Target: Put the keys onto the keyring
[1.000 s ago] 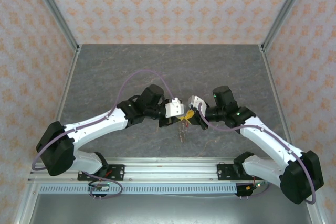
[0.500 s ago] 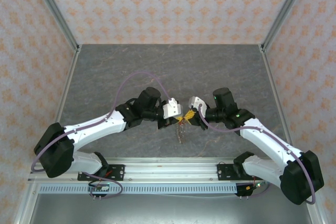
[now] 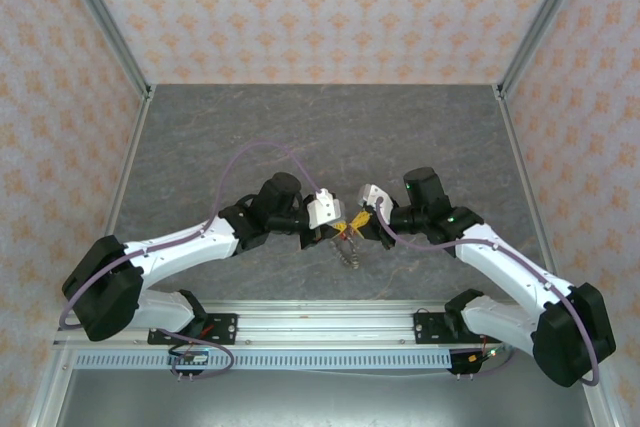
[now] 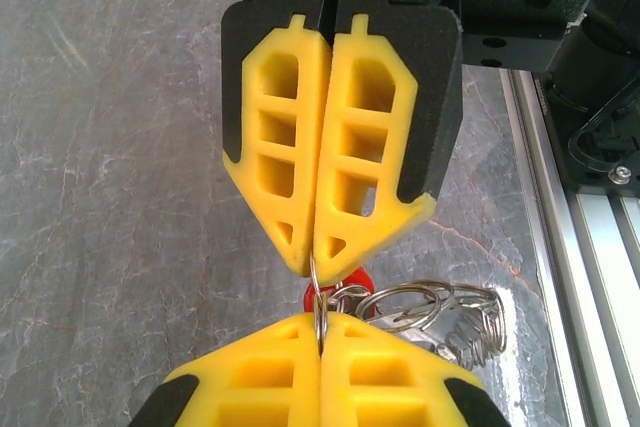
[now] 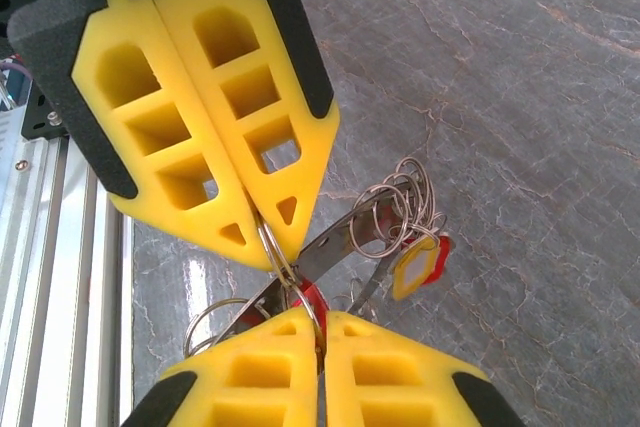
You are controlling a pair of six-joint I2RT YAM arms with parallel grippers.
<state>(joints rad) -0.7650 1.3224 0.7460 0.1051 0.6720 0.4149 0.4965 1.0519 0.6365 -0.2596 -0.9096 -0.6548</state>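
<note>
My two grippers meet tip to tip above the middle of the table, the left gripper (image 3: 337, 228) and the right gripper (image 3: 358, 223) both shut. In the left wrist view my left gripper (image 4: 322, 323) and the right gripper (image 4: 315, 263) each pinch a thin wire ring (image 4: 317, 292). The right wrist view shows the same grip from the right gripper (image 5: 322, 321), with the left gripper (image 5: 271, 247) opposite. From that ring hangs a bunch: a flat silver band, the keyring (image 5: 343, 235) seen on edge, a yellow-headed key (image 5: 413, 269), red key heads (image 4: 354, 281) and several small wire rings (image 5: 400, 197).
The grey stone-patterned table (image 3: 320, 137) lies under the bunch, which hangs just above it. An aluminium rail (image 3: 320, 322) carries both arm bases along the near edge. Patterned walls close off the left, right and back.
My left gripper has shifted slightly toward the near edge and turned a little. Both grippers stay shut on the ring, and the hanging bunch has swung a bit.
</note>
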